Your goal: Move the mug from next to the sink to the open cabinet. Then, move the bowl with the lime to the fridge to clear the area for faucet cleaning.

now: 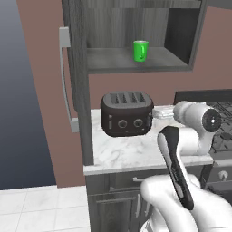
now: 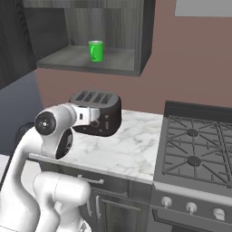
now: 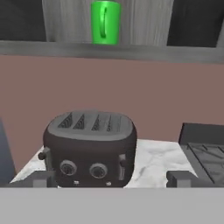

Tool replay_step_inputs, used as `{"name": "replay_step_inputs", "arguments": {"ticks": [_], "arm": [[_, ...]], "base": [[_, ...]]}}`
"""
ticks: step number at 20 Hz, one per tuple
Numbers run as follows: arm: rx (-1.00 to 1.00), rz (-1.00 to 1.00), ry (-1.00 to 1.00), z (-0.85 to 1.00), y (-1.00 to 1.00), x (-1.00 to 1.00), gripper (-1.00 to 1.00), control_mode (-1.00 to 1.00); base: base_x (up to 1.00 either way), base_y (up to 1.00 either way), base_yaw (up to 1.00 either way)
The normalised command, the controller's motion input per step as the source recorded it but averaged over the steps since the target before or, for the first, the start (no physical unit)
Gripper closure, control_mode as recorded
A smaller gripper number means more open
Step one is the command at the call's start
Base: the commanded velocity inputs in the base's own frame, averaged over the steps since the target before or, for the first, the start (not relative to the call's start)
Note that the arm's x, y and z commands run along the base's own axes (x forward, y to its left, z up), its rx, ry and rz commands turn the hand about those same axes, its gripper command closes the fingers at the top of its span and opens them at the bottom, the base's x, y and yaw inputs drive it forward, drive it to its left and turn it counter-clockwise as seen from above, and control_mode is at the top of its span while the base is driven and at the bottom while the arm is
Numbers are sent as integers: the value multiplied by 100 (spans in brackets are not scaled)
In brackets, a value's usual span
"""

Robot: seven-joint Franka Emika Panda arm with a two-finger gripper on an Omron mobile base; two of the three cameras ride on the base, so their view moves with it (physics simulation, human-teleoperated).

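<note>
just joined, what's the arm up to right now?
The green mug stands upright on the shelf of the open cabinet, nothing touching it, so the first step looks done. The gripper is open and empty, low over the marble counter, facing the dark four-slot toaster. A stove sits to the right. The bowl-and-lime step remains.

shell: my arm (image 1: 190, 136) is glossy white, built of rounded, bulbous segments
joints: dark round caps with a small pale dot at the centre
forearm: a long black inlay strip runs down my white link
pincer (image 3: 112, 179): two small dark grey, blocky finger tips (image 3: 43, 179)
</note>
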Motion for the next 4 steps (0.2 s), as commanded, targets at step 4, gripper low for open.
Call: {"name": "replay_step_inputs", "arguments": {"ticks": [4], "arm": [[0, -6, -2, -41, -13, -87, -100, -100]], "base": [[0, 0, 0]]}}
